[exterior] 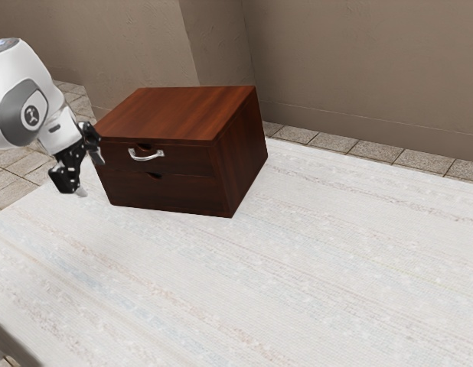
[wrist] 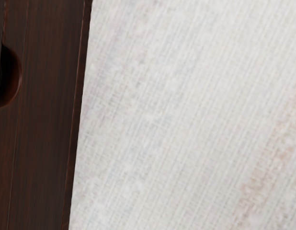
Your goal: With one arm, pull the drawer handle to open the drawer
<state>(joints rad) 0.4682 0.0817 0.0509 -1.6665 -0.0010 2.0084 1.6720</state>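
Observation:
A dark red-brown wooden drawer cabinet [exterior: 183, 122] stands on the white woven tabletop [exterior: 298, 267]. Its front faces the exterior view's left and lower edge. The upper drawer [exterior: 160, 159] carries a curved silver handle [exterior: 146, 154] and sits flush with the front. A lower drawer front [exterior: 156, 187] has a small finger notch [exterior: 154, 175]. My gripper [exterior: 66, 182] hangs low over the table, left of the cabinet's front corner and lower than the handle, touching nothing. In the wrist view the cabinet's dark front [wrist: 42, 143] with a rounded notch [wrist: 6, 76] borders the cloth [wrist: 186, 120].
A beige wall [exterior: 359, 53] and a tiled floor strip [exterior: 374, 149] run behind the table. The white arm link [exterior: 22, 107] comes in at the exterior view's left edge. Open tabletop stretches in front of and to the right of the cabinet.

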